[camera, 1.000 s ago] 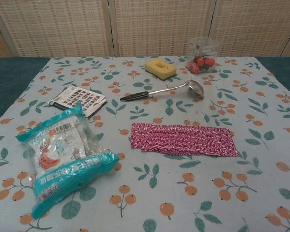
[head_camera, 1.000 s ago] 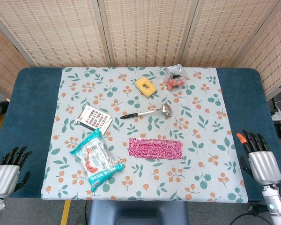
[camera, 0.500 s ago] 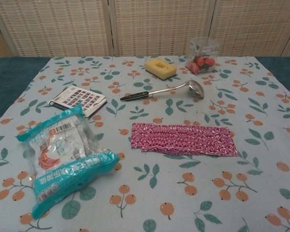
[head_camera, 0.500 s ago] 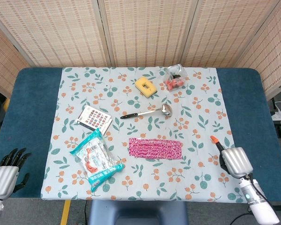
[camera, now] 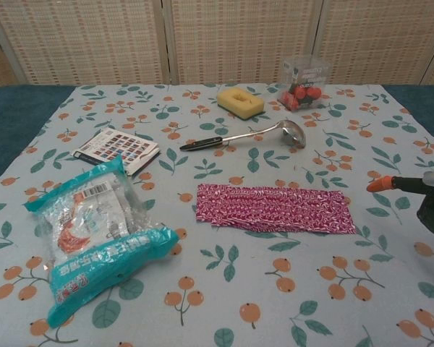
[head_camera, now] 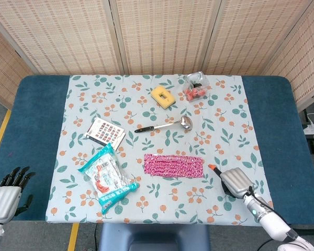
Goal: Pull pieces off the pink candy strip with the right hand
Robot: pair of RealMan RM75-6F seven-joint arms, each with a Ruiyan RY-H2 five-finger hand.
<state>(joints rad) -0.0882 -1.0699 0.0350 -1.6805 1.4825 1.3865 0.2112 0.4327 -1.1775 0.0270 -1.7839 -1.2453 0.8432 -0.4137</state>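
Left hand (head_camera: 4,198): at the table's near-left corner, off the cloth, fingers apart, holding nothing.
Right hand (head_camera: 234,181): above the cloth's near-right part, holding nothing; orange-tipped finger extended toward 10 o'clock; the grasp of the other fingers cannot be told.
Pink candy strip (head_camera: 173,165): flat on the cloth, at 10 o'clock from the right hand, near its fingertip, apart.
Snack bag (head_camera: 107,179): at 9 o'clock from the strip.
Ladle (head_camera: 165,125): at 12 o'clock, beyond the strip.
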